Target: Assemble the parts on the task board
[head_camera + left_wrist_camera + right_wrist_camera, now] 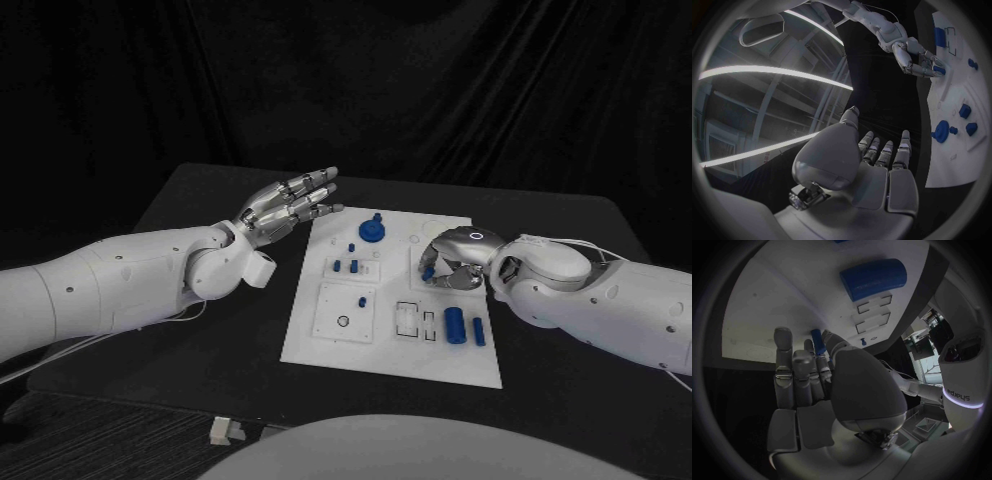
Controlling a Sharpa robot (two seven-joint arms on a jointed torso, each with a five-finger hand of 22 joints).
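Touching right robot hand [817,385]: blue part [819,341]

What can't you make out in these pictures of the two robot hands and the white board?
- Head view: the right robot hand hangs over the board, covering whatever lies under it.
- Right wrist view: a small blue peg sits at the fingertips; the thumb hides whether it is pinched.
- Left wrist view: the frame cuts the board off.
- Head view: the board's small blue pieces are too tiny to tell their exact shapes.

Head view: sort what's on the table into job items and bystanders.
Job items:
task board
blue parts on it, such as the round knobbed one and the cylinder
right hand, fingers down at the board
left hand, raised, holding nothing

Bystanders:
black table
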